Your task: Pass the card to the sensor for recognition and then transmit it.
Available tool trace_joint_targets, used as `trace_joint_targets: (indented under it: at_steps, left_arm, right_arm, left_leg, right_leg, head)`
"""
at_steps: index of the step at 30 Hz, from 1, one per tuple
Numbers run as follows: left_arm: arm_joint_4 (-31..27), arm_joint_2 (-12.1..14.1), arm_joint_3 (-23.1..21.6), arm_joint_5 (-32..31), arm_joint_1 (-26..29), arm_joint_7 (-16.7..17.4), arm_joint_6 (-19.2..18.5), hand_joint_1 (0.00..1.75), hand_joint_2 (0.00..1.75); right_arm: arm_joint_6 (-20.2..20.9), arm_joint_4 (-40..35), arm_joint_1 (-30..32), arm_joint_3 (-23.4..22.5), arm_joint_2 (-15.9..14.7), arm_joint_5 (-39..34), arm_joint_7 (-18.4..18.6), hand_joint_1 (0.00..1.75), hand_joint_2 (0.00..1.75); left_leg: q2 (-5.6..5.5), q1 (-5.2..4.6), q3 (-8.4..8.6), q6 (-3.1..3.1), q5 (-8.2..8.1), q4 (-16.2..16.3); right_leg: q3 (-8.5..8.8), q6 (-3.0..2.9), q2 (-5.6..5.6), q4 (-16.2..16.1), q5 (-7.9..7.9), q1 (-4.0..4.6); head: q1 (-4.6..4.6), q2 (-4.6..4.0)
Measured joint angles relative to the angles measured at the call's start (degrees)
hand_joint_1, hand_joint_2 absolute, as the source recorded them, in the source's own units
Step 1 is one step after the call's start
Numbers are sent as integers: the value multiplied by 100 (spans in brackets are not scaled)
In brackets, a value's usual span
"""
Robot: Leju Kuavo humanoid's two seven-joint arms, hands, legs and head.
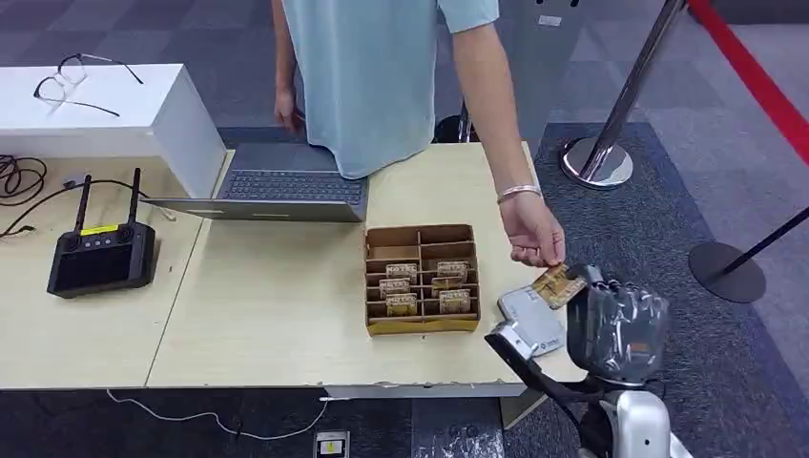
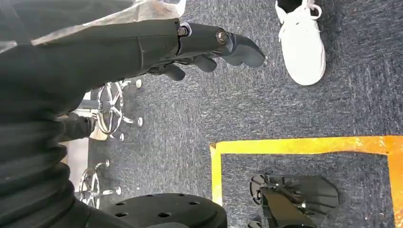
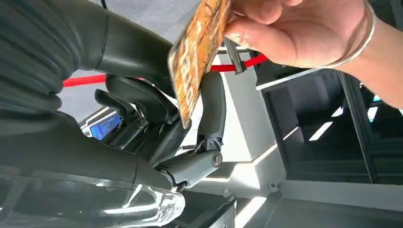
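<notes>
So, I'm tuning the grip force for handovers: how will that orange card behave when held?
The card looks thin and flat, so probably stiff and very light. Its surface seems glossy, so it may slip from the right hand. The person's hand holds it by one edge without visible bending.

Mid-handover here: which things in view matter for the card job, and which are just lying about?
Job:
card, pinched by the person's hand and at the right hand
sensor
cardboard organizer with more cards

Lying about:
laptop
black controller
glasses
left hand, hanging over the floor
</notes>
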Motion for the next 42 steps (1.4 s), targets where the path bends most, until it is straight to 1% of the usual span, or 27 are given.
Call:
trace_joint_targets:
  at_steps: [11, 18, 35, 42]
  left_arm:
    - [0, -2, -7, -15, 0, -7, 0, 0, 175]
    - [0, -9, -7, -15, 0, -7, 0, 0, 175]
    - [0, -24, -7, -28, 0, -7, 0, 0, 175]
    - [0, -28, -9, -55, 0, -7, 0, 0, 175]
  right_arm:
    - [-7, 52, -12, 48, -2, -125, -9, 175, 175]
    - [-151, 188, -13, 55, -4, -426, 37, 175, 175]
    - [-347, 605, -17, 68, -4, -704, 42, 175, 175]
    - [-426, 800, -116, 72, 0, -951, -42, 175, 175]
  left_leg:
    - [0, 0, 0, 0, 0, 0]
    - [0, 0, 0, 0, 0, 0]
    - [0, 0, -1, 0, 0, 0]
    - [0, 0, -1, 0, 0, 0]
  right_leg:
    - [-1, 0, 0, 0, 0, 0]
    - [-1, 0, 0, 0, 0, 0]
    - [-1, 0, 0, 0, 0, 0]
    - [-1, 0, 0, 0, 0, 0]
  head:
    - [2, 0]
    - [0, 0]
    - [0, 0]
    - [0, 0]
